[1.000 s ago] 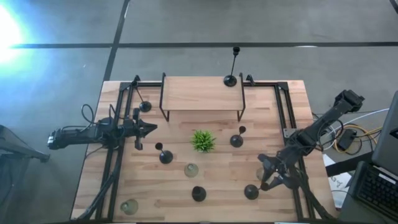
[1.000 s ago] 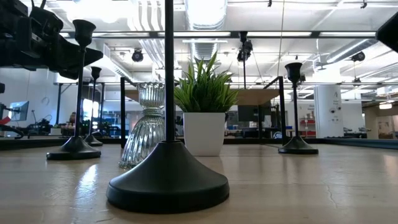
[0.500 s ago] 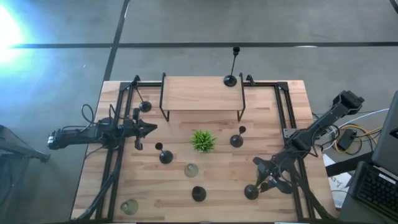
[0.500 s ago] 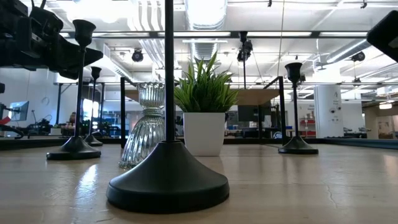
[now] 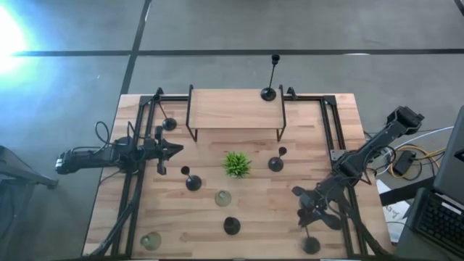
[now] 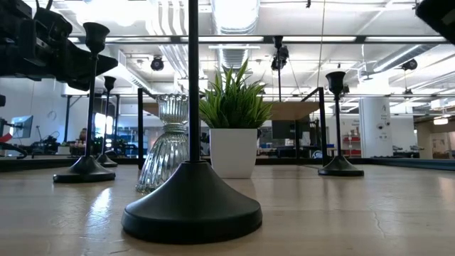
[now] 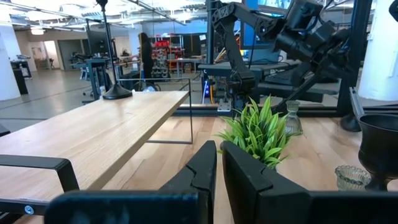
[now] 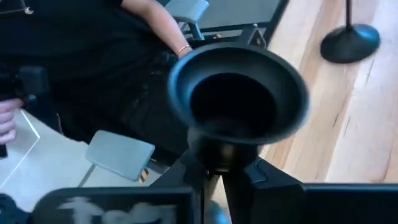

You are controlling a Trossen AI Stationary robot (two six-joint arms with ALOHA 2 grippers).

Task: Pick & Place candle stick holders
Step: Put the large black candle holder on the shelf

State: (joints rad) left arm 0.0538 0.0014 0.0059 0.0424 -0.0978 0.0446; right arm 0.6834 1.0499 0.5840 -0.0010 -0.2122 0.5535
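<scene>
Hovering over the counter's [image 5: 246, 217] left side, the left gripper [image 5: 176, 151] is pinched shut on nothing, with bare wood ahead of it up to the plant [image 5: 236, 164] and the raised shelf [image 5: 233, 109]. Between the two arms stand black candle stick holders [image 5: 192, 181] and a glass holder [image 5: 223, 197]. Near the counter's right front edge, the right gripper [image 5: 308, 215] is clamped on a black holder's stem [image 8: 214, 174]. Its wrist view alone shows that holder's cup [image 8: 239, 99] just beyond the fingers, and a person's arm [image 8: 158, 25] off the counter.
</scene>
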